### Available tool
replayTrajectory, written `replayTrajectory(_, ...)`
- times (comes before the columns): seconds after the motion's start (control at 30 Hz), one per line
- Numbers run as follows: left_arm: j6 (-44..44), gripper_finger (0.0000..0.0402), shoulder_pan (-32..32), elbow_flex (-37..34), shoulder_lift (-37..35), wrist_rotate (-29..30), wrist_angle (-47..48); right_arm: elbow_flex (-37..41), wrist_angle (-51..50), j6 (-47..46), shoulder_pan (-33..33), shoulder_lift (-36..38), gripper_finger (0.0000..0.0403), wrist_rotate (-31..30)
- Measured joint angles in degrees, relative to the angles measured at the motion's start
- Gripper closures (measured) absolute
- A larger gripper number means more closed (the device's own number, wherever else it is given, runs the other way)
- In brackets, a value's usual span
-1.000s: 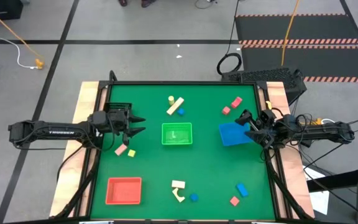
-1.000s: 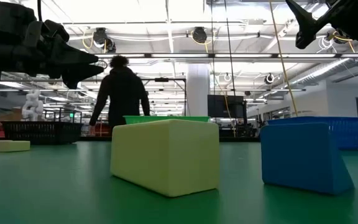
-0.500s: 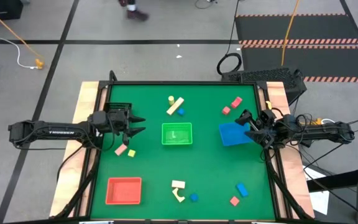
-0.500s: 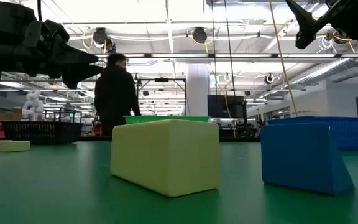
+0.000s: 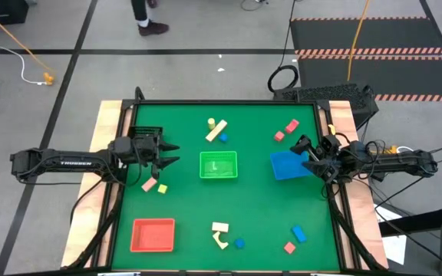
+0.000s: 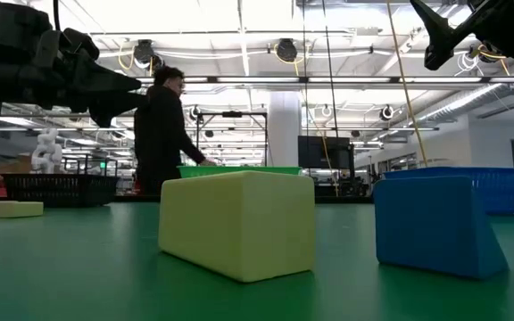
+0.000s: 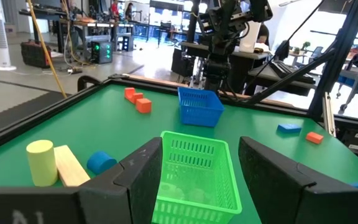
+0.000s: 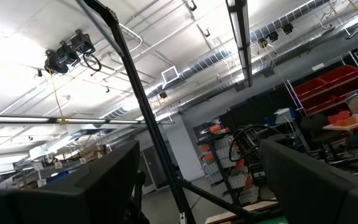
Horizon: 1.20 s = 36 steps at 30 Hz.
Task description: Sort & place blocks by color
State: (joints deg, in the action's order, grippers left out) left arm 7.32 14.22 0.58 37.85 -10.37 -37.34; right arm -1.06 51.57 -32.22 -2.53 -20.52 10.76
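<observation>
L gripper hung over the table's left side w/ fingers spread apart and nothing between them; it faced the green basket at centre. Closest blocks to it were a pink bar and a small yellow-green cube, lying on the mat just beside each other, near the fingertips but not touching them.

R gripper sat at the right edge, raised, fingers wide apart and empty, tips over the edge of the blue basket; its wrist cam pointed at the ceiling.

Other blocks, all apart from both grippers:
- far side: yellow cylinder touching a plain cream bar, w/ a blue round piece just beside
- far right: two red/pink cubes
- near side: cream arch pieces, a blue piece, a blue bar, a pink cube

Baskets were slotted plastic mesh, rectangular; a red tray sat at near left. Mat was flat green, table rim light wood. Blocks looked matte, w/ slightly rounded edges. A person in dark clothes stood beyond the table.
</observation>
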Motion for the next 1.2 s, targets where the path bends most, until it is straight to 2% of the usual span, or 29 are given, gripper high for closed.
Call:
replayTrajectory(0.3, -1.2, 0.0188, 0.0, 0.0, 0.0, 0.0, -1.2, 0.0, 0.0, 0.0, 0.0, 0.0, 0.0078, 0.0)
replayTrajectory(0.57, -1.1, 0.0188, 0.0, 0.0, 0.0, 0.0, -10.1, 0.0, 0.0, 0.0, 0.0, 0.0, 0.0078, 0.0)
replayTrajectory(0.77, 5.8, 0.0188, 0.0, 1.7, 0.0, 0.0, -9.9, 0.0, 0.0, 0.0, 0.0, 0.0, 0.0078, 0.0)
replayTrajectory(0.93, 9.8, 0.0188, -0.5, 6.5, 0.0, 0.0, -1.1, 0.0, 0.0, 0.0, 0.0, 0.0, 0.0078, 0.0)
replayTrajectory(1.2, 14.8, 0.0188, -4.9, 18.5, 3.0, 0.0, 29.5, 0.0, 0.0, 0.0, 0.0, 0.0, 0.0078, 0.0)
